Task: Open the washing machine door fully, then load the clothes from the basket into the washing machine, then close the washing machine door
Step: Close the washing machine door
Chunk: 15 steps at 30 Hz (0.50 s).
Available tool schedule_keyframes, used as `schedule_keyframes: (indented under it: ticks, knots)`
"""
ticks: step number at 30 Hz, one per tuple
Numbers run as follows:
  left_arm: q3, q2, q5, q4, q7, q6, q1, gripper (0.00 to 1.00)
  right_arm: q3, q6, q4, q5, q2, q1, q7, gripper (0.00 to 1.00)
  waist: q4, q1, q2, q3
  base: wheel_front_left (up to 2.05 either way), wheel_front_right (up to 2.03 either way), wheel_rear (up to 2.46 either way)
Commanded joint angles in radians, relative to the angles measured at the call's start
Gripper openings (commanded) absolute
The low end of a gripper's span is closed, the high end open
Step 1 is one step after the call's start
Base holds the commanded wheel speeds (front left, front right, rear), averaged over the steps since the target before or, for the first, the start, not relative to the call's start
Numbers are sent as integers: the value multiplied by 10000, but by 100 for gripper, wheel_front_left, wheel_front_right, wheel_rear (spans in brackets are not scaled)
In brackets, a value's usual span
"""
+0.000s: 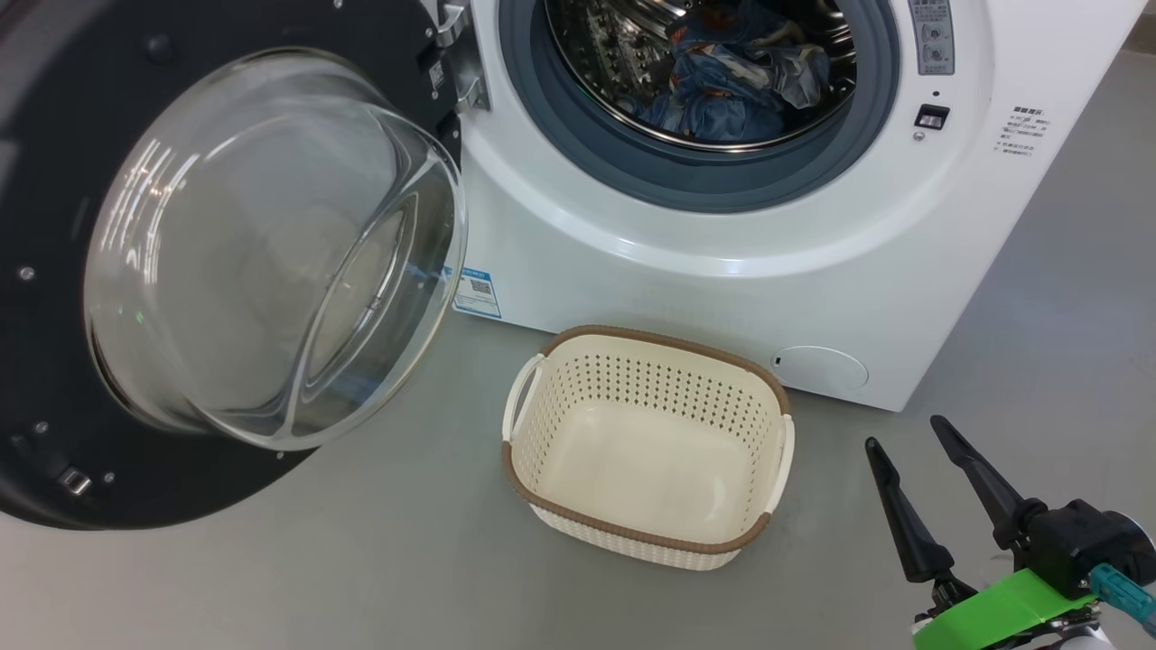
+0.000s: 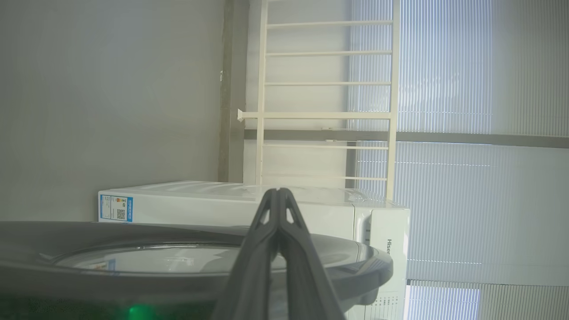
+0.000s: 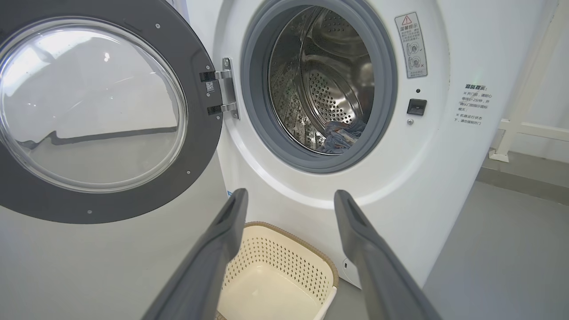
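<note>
The white washing machine stands with its door swung wide to the left. Blue clothes lie inside the steel drum. The cream basket sits on the floor before the machine with nothing in it. My right gripper hovers open to the basket's right, holding nothing. My left gripper is shut and empty, its fingers lying just over the outer face of the door.
Grey floor surrounds the basket. A cream railing and ribbed window panels stand behind the machine. A white post base sits on the floor to the machine's right.
</note>
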Motion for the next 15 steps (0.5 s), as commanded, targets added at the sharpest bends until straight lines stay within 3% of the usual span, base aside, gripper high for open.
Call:
schedule_keyframes:
  ticks: [1, 15]
  knots:
    - [89, 661, 74, -237, 112, 27, -61, 0, 217, 16, -224, -68, -109, -322, -48, 100, -11, 0, 0, -4, 0, 0, 0]
    - [-47, 656, -3, -405, 781, 141, 192, 0, 251, 16, -224, -60, -194, -308, -48, 100, -87, 0, 0, -47, 0, 0, 0]
